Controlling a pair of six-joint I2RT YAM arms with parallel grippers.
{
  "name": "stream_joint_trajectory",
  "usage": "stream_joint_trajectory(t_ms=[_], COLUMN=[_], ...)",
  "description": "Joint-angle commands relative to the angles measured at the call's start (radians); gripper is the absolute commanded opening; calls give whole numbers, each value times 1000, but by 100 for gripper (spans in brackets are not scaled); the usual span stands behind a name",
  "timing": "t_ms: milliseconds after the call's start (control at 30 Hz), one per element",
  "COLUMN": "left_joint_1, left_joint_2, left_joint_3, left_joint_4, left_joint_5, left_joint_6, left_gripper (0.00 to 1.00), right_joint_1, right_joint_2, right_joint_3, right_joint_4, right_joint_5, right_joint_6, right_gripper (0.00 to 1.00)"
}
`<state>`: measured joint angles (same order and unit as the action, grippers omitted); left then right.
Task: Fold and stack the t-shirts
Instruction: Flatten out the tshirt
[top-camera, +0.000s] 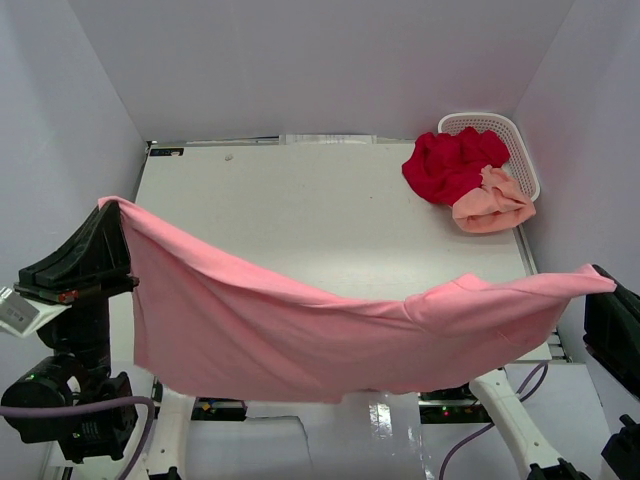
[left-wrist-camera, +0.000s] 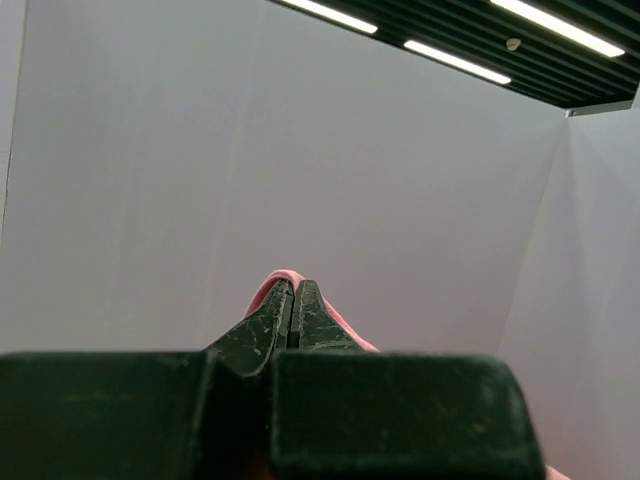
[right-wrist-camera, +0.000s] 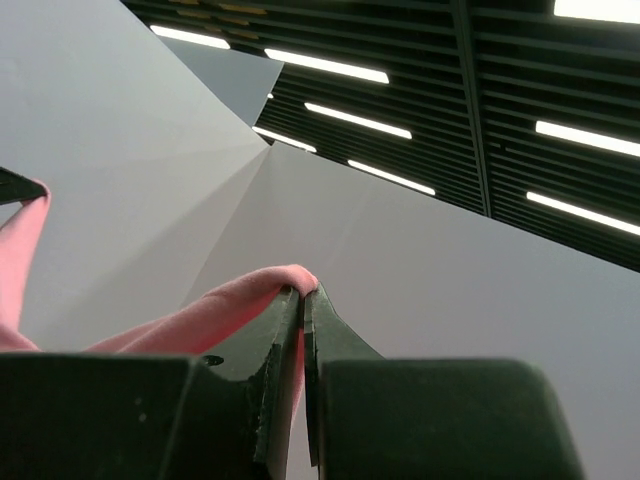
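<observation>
3 shirts | pink shirt (top-camera: 300, 330) clamped by left gripper (left-wrist-camera: 293, 285) and right gripper (right-wrist-camera: 303, 290) | red shirt (top-camera: 450, 165), peach shirt (top-camera: 492, 205) against 1 basket (top-camera: 522, 145)

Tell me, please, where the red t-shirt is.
Top view: the red t-shirt sits bunched far right, against the white basket, beside the peach t-shirt.

Bright, even light from overhead strips

Ceiling light strips (right-wrist-camera: 330, 68) glow white in both wrist views, washing the walls a soft grey. The bench (top-camera: 300, 200) is evenly lit, with glare at the top view's bottom edge. Wrist-view foregrounds are dark and blurred.
</observation>
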<state>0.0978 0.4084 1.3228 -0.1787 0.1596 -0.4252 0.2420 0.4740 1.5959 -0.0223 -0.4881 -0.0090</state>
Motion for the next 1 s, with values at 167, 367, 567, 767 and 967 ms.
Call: stream_joint_trajectory(t_ms=[167, 367, 567, 767, 967], left_joint_1=[-15, -24, -38, -50, -56], left_joint_2=[17, 20, 4, -3, -17], left_joint_3=[13, 62, 67, 49, 24], left_joint_4=[-67, -85, -96, -100, -107], left_joint_5=[-92, -118, -144, -181, -204], left_joint_6=[26, 29, 34, 36, 36], left_gripper=[0, 0, 0, 0, 0], right_joint_1=[-23, -30, -50, -73, -112], right_joint_2=[-17, -38, -77, -45, -48], right_joint_3=[32, 41, 61, 30, 12], right_joint_4=[116, 180, 211, 214, 260], right_joint_5=[-23, -33, -30, -46, -64], right_joint_6=[37, 53, 75, 136, 168], right_gripper=[8, 8, 8, 8, 8])
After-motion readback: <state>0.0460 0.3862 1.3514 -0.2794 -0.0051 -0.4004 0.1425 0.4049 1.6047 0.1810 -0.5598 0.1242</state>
